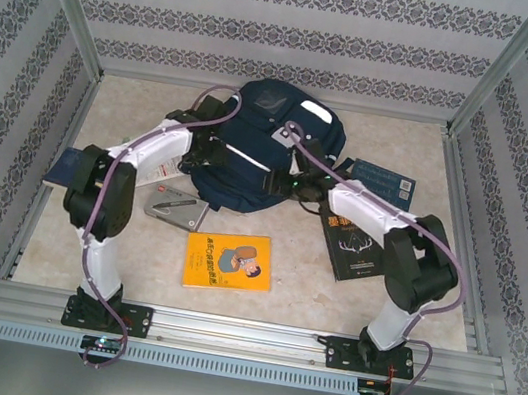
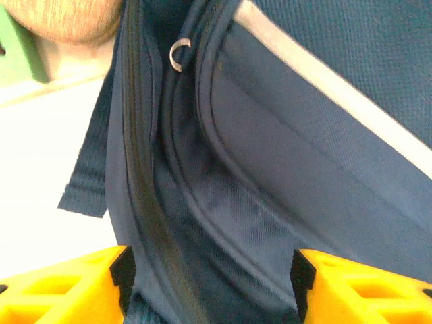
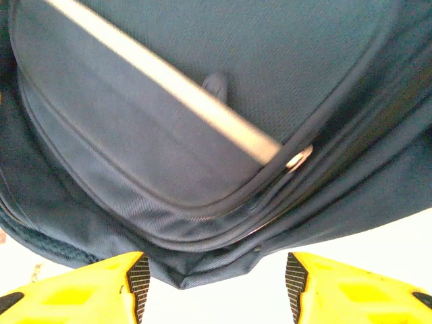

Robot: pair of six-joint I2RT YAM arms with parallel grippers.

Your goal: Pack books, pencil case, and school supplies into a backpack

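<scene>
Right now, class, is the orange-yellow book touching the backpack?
Apart. The top view shows bare table between the orange-yellow book and the backpack.

Top camera: you look from above and behind the arm bases, down and forward over the whole table [image 1: 348, 303]. Wrist cameras: each looks out just past its own fingertips, left gripper [image 2: 209, 280] and right gripper [image 3: 212, 277], very near the backpack [image 1: 253, 140]. All three views share the backpack; both wrist views share its pale stripe [image 2: 337, 88].
</scene>
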